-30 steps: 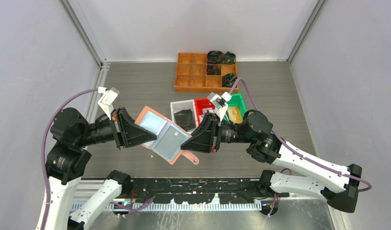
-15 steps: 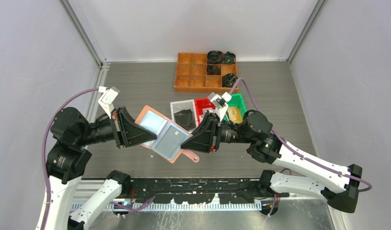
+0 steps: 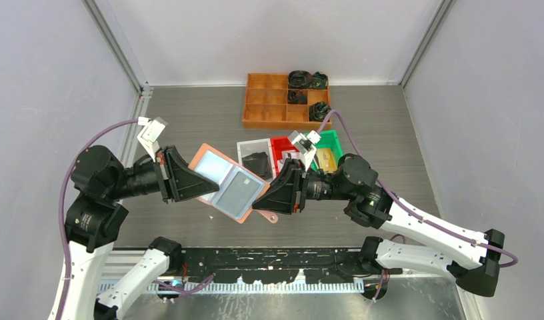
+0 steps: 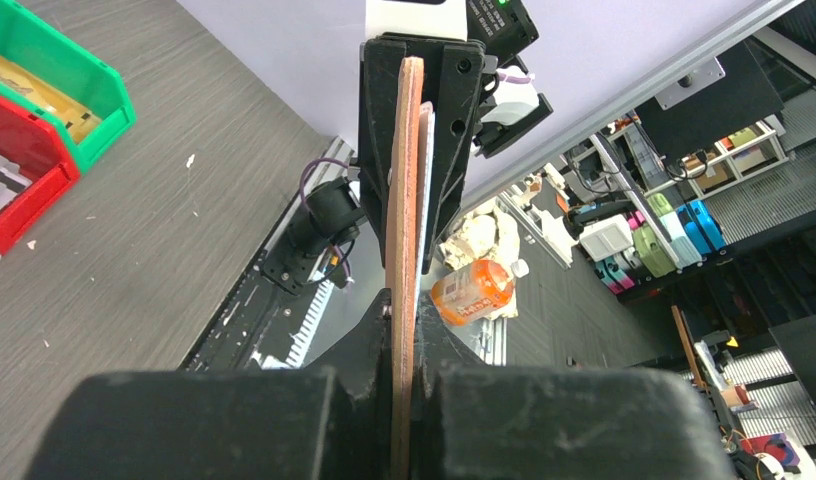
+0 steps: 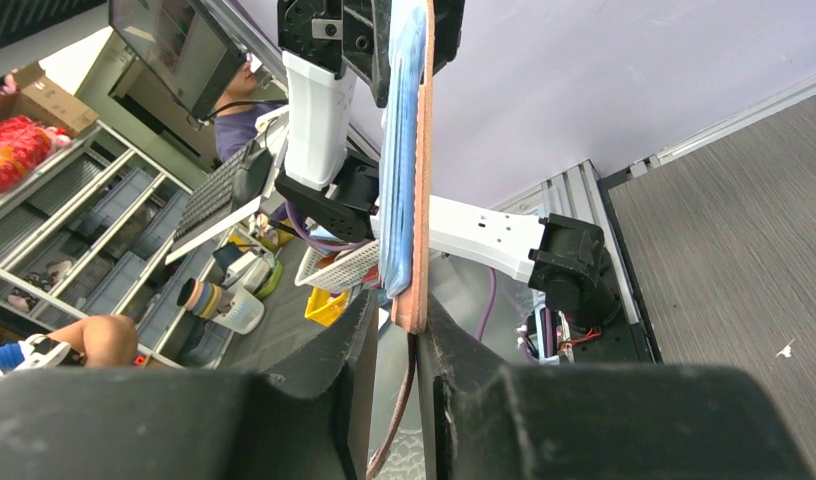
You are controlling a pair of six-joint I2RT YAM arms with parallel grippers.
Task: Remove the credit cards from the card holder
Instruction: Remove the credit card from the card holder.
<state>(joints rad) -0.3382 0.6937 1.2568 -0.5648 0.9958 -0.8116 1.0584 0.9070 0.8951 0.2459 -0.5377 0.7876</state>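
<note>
The salmon-pink card holder hangs open in the air between my two grippers, its pale blue pockets facing up. A grey card sits in its right pocket. My left gripper is shut on the holder's left edge, seen edge-on in the left wrist view. My right gripper stands narrowly open around the holder's right edge. The edge lies against one finger with a gap to the other. The strap tab hangs down between these fingers. A crumpled black thing lies in the white bin and a gold card in the green bin.
The white bin, red bin and green bin stand side by side just behind the holder. An orange compartment tray with black parts stands at the back. Grey walls close in the table on the left, right and back.
My left gripper has risen and shifted a little toward the back, carrying the holder's left side with it. The right gripper has barely moved.
</note>
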